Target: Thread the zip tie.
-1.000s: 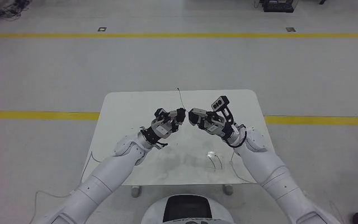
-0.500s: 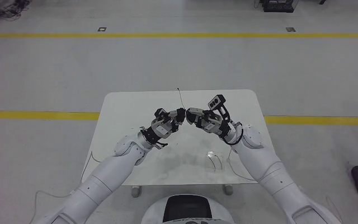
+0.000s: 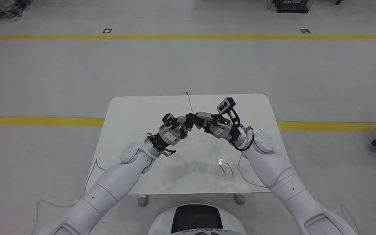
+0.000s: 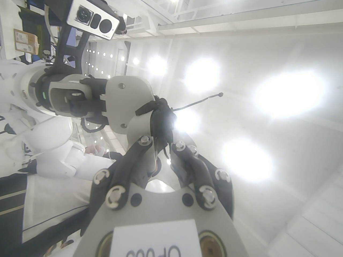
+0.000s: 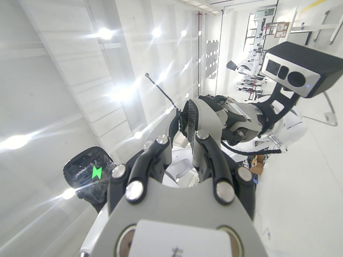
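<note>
Where the two hands meet: just above the middle of the tabletop (image 3: 135, 117), the left hand (image 4: 162, 127) and the right hand (image 5: 183, 120) are tip to tip, touching or very nearly so.
Left hand: clenched on the lower part of the zip tie (image 3: 188, 104), pinching it firmly.
Right hand: pressed in beside the same spot on the strap; whether it has a grip there I cannot tell.
Zip tie: thin and black, held off the tabletop. It rises from the pinch and leans slightly away from the robot. The small knob at its free top end looks like the locking head.
Why held so: lifted off the surface, the strap is probably free to bend. One firm pinch low down would give the other hand something steady to work against. I judge the loop not yet made, since the head end stands alone in the air.
Surface: white and plain; a thin pale loop (image 3: 225, 168) lies near the robot's edge beside the right forearm, and I cannot tell what it is.
Beyond it: the floor (image 3: 188, 64) is pale grey, with one yellow line (image 3: 53, 121) crossing beneath the tabletop and another farther off.
Far edge: dark equipment (image 3: 292, 6) sits at the back of the room.
</note>
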Robot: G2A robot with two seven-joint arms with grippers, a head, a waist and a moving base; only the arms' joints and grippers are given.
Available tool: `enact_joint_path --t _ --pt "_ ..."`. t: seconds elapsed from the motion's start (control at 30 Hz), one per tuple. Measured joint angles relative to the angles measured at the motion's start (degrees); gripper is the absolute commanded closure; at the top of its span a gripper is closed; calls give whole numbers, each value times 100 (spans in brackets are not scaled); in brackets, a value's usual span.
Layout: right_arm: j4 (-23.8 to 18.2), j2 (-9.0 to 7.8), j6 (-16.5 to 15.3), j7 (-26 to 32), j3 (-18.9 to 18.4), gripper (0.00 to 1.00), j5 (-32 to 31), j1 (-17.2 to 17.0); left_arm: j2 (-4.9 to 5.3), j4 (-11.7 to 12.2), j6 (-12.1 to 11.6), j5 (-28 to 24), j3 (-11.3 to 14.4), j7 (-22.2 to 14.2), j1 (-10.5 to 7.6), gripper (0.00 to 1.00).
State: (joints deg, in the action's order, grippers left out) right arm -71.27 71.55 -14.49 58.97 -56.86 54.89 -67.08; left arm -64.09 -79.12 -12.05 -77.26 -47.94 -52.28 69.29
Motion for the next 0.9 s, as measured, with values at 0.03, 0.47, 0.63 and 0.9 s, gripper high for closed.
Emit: enact_joint_path --t 0.03,0.47,0.63,0.9 --pt "8 5 3 2 -1 97 -12 3 0 0 0 0 0 0 0 100" --pt "47 35 -3 35 -110 100 -181 -48 0 0 0 0 0 0 0 100" --pt "8 28 10 49 -190 100 -250 -124 0 0 0 0 0 0 0 100" --pt "-122 18 66 18 -313 84 -299 -256 0 0 0 0 0 0 0 100"
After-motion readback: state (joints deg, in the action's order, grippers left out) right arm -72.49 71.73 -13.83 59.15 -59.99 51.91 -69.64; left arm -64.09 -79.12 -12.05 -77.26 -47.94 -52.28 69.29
